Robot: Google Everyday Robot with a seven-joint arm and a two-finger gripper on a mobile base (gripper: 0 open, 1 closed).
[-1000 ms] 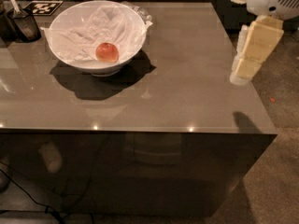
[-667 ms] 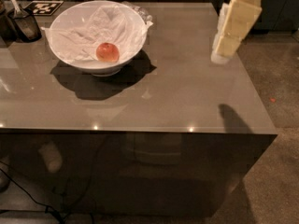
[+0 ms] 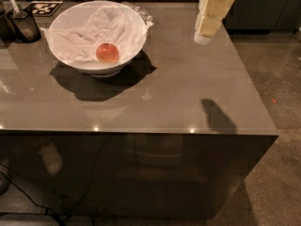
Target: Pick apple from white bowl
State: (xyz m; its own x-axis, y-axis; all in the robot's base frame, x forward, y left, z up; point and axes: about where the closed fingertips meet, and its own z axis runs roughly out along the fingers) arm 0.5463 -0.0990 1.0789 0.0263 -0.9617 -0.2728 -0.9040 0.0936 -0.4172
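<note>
Small round red-orange apple (image 3: pixel 107 52) is seen low in the wide white paper-lined bowl (image 3: pixel 134 29), around its 6 o'clock; bowl is parked on the glossy grey table (image 3: pixel 178 93) at 10 o'clock; cream-coloured gripper (image 3: pixel 205 36) is hung over the table's 1 o'clock edge, well apart from the bowl; whether it's spread or closed can't be told

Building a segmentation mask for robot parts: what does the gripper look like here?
The gripper is pale cream-yellow and blocky, a slab stepping narrower toward a rounded whitish tip. No cables, markings or labels show; everything above it is cut off by the top edge. It is above the far right side of the table, well right of the white bowl holding the apple.
</note>
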